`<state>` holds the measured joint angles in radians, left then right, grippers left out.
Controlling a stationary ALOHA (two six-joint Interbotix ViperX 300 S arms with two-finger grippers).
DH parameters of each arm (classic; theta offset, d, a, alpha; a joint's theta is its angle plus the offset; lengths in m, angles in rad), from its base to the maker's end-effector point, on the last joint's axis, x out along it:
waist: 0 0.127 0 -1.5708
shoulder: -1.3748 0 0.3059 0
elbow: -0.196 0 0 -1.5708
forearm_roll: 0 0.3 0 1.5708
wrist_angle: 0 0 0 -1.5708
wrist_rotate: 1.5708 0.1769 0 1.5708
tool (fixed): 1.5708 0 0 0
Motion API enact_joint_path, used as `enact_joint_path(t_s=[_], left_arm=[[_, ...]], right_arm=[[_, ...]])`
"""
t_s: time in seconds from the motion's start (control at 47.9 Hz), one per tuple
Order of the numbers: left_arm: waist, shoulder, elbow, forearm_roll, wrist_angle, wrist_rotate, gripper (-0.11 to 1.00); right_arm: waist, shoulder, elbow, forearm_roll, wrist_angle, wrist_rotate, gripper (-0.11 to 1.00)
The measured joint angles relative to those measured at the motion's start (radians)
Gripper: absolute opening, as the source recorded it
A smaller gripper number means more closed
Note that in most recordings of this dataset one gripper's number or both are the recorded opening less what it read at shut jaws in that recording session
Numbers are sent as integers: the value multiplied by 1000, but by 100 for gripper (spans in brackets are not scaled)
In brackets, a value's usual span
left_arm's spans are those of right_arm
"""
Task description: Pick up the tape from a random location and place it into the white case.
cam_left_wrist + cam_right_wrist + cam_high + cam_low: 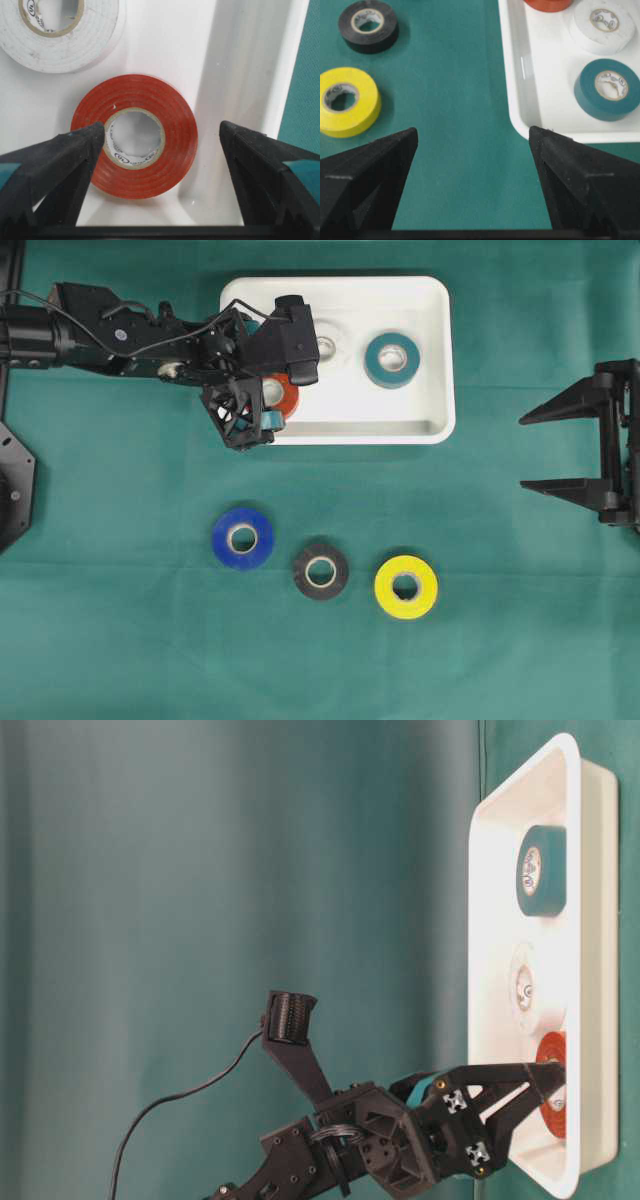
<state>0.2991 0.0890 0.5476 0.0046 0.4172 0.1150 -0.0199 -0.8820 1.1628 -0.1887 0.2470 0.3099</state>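
Nearby, left pincer [157, 145] spread over red tape [134, 136], white tape [55, 30] beside, right pincer [472, 145] spread wide.

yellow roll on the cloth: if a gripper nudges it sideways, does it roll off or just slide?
The yellow roll lies flat, hole up, so it would probably slide, not roll. The cloth looks soft and may drag or bunch. Wide and low, it seems unlikely to tip; likely stiff enough to pinch.
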Motion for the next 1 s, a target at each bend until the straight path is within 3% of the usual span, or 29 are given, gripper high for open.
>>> enact_joint_path(t_s=[0.355,0.73,1.001], left_arm=[[0,-9,-2,2,31,0,94],[2,-153,-43,0,172,0,94],[0,-183,-46,2,186,0,94]], right_arm=[[0,0,0,0,0,0,86],[0,0,0,0,5,0,86],[0,0,0,0,5,0,86]])
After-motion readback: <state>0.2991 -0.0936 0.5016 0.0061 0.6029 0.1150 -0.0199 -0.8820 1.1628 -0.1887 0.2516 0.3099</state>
